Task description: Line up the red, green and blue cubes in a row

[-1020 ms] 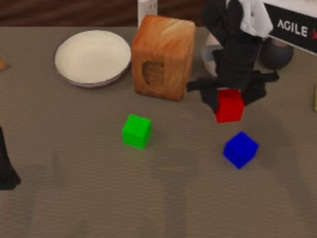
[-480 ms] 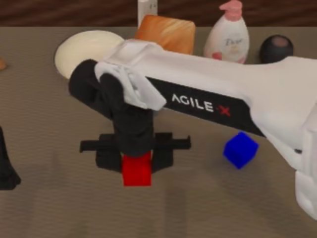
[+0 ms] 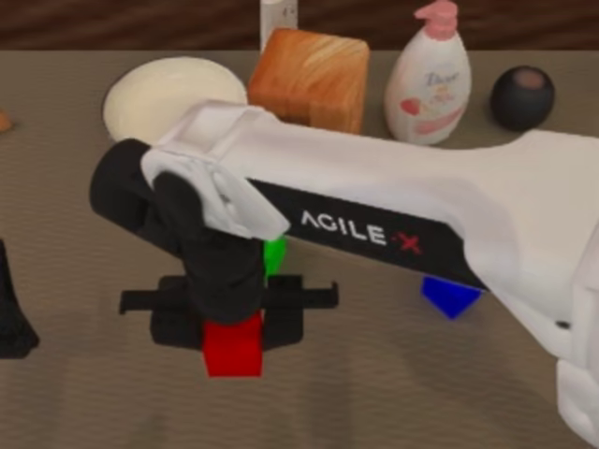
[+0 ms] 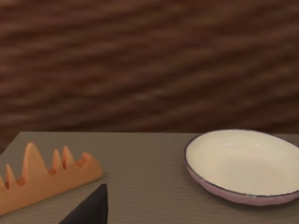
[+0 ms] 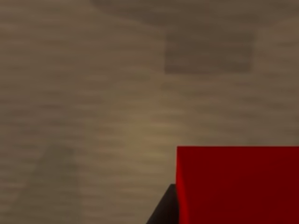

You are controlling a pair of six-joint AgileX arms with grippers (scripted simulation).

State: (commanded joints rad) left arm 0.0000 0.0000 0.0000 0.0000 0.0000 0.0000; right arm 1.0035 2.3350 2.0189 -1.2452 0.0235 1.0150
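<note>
The red cube [image 5: 238, 184] fills one corner, close up, above the bare table [image 5: 93, 116].

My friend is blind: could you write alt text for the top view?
The right gripper holds a red cube near the table's front, its white arm hiding most of the green cube and blue cube.
</note>
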